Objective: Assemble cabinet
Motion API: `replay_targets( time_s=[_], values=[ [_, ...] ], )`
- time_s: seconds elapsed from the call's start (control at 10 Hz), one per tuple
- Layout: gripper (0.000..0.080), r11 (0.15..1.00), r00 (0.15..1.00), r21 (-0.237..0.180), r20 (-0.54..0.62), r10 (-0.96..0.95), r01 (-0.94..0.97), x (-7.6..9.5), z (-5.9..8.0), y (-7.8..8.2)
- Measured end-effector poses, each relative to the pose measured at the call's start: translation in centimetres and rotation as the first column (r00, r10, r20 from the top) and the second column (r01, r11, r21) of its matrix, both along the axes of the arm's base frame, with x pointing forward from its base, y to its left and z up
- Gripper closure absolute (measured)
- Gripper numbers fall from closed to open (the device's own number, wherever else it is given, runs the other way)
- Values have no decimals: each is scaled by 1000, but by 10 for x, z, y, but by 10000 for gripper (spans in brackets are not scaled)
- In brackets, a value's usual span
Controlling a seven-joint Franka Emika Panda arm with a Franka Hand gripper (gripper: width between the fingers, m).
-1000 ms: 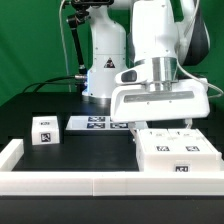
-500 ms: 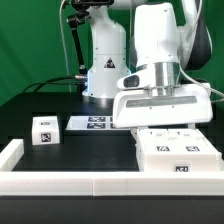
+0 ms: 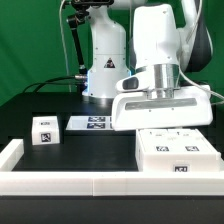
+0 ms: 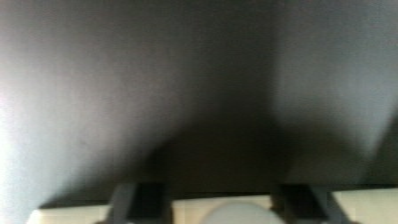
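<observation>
The cabinet's large white body (image 3: 176, 153), with tags on its top and front, lies at the exterior view's right, near the front wall. A small white tagged cabinet piece (image 3: 42, 130) stands apart at the exterior view's left. My gripper (image 3: 170, 129) hangs tilted just over the body's far edge, its wide white hand hiding the fingertips. In the wrist view the two dark fingers (image 4: 135, 204) stand wide apart. A pale surface and a rounded white shape (image 4: 231, 214) show between them. The gripper (image 4: 221, 208) is open and holds nothing. The rest of the wrist view is dark and blurred.
The marker board (image 3: 96, 123) lies flat behind the parts, near the robot's base (image 3: 103, 80). A long low white border wall (image 3: 90, 182) runs along the table's front and turns back at the exterior view's left (image 3: 10, 152).
The arm has come down a little, bringing the gripper closer to the top of the cabinet body. The parts on the table have not moved.
</observation>
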State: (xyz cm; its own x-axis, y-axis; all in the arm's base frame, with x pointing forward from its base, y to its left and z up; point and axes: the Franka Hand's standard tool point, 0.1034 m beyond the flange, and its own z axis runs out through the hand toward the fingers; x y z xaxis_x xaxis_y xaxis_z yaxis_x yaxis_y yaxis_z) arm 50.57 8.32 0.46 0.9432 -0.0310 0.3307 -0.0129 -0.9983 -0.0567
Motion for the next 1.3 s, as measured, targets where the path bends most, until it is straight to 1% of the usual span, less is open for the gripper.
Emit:
replay_targets(
  time_s=[0.1,0.2,0.3,0.7,0.8,1.0,1.1,1.3],
  values=[
    [540,1000,1000,0,-2,1,-1,-1,-1,0],
    [727,1000,1000,-1,-3,1,-1,-2,-1,-1],
    [778,1000,1000,-1,-4,1,-1,-2,-1,0],
    [797,1000,1000,-3,-7,4,-5,-2,0,-2],
    [797,1000,1000,-5,-15,12,-12,-2,6,-7],
    [797,1000,1000,5,-28,14,-14,-5,28,-8],
    [797,1000,1000,7,-27,11,-10,-5,37,-11],
    [797,1000,1000,10,-24,4,-3,-4,47,-15]
  ],
)
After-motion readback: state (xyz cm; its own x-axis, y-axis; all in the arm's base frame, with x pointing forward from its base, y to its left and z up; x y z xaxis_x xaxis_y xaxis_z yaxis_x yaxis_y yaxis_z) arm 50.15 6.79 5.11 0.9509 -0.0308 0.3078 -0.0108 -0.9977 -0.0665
